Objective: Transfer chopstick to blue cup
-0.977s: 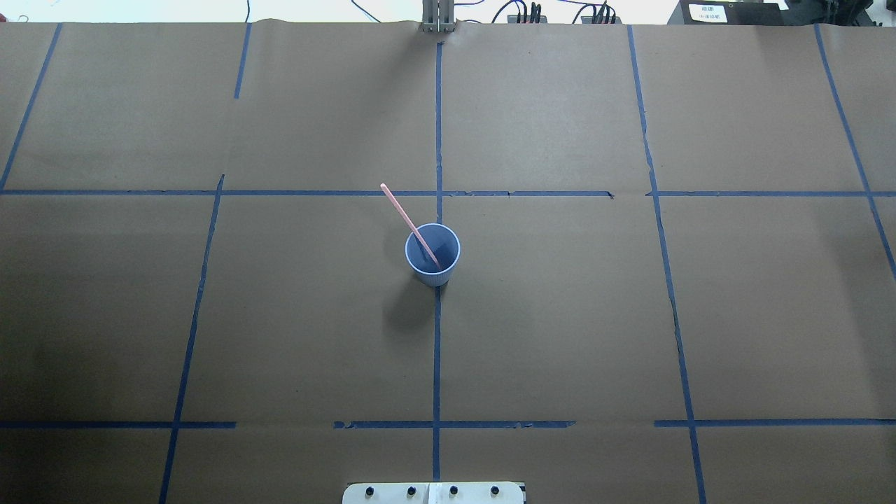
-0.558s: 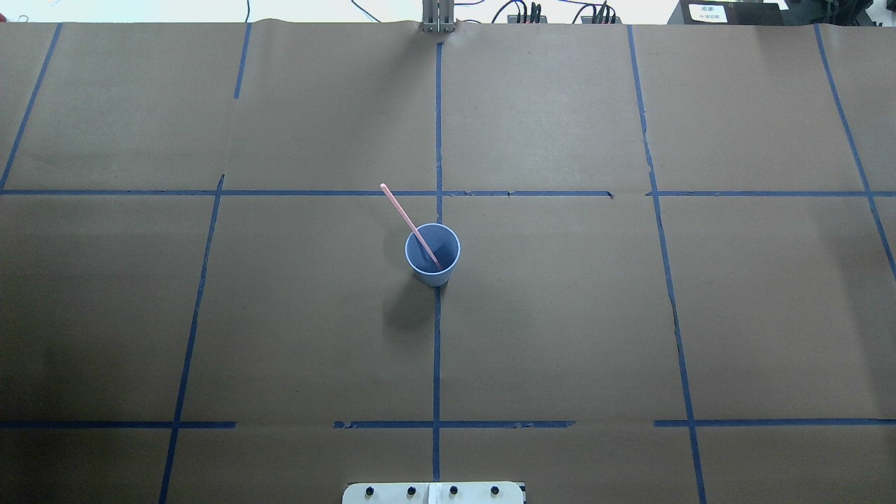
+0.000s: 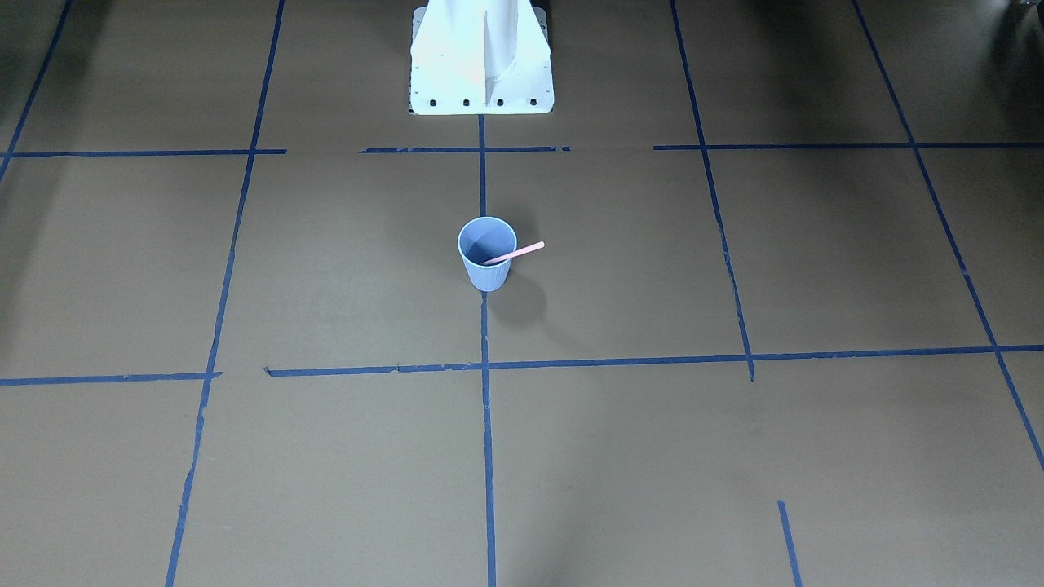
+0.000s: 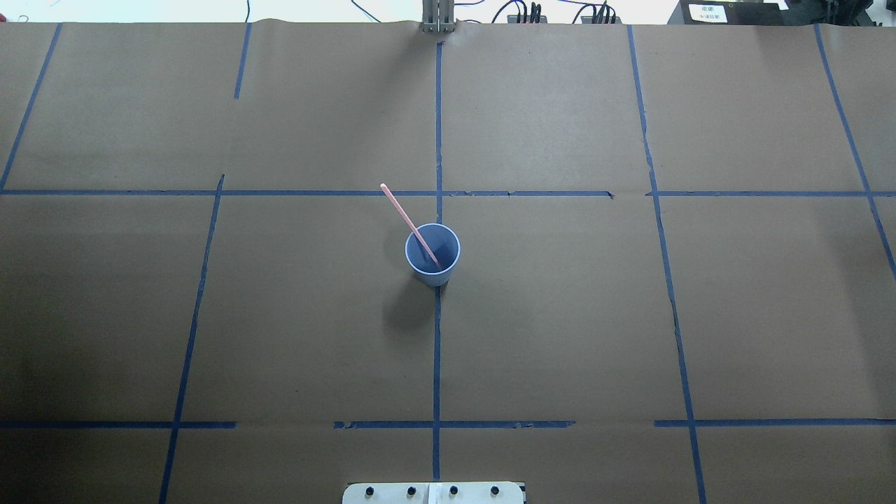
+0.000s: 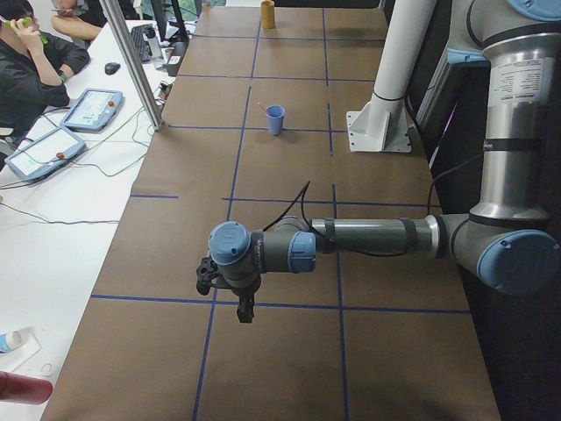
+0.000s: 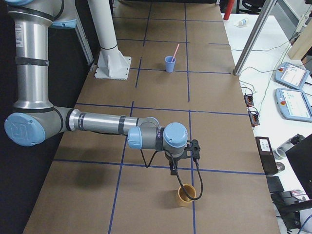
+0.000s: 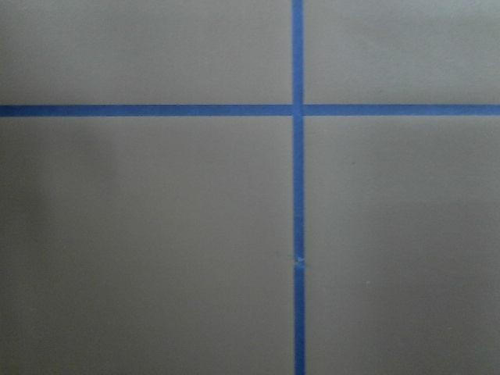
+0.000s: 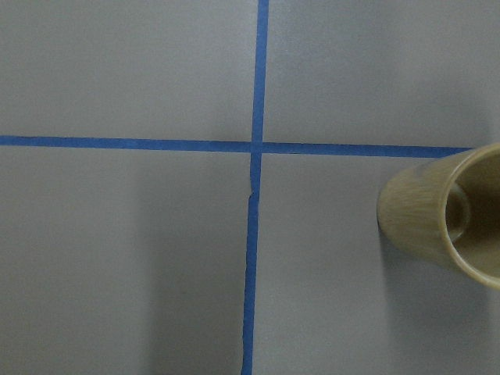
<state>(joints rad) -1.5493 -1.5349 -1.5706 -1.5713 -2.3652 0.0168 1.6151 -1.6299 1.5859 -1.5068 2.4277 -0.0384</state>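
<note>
The blue cup stands upright at the table's middle on the centre tape line. The pale pink chopstick stands in it, its lower end inside and its upper end leaning over the rim toward the far left. Both also show in the front-facing view, the cup and the stick. My left gripper hangs over the table's left end, far from the cup. My right gripper hangs over the right end. Neither shows its fingers in a wrist view, so I cannot tell whether they are open or shut.
A tan ribbed cup stands upright just beneath and beside my right gripper; it also shows at the right edge of the right wrist view. The robot's white base is at the near table edge. Tablets and cables lie on the operators' side.
</note>
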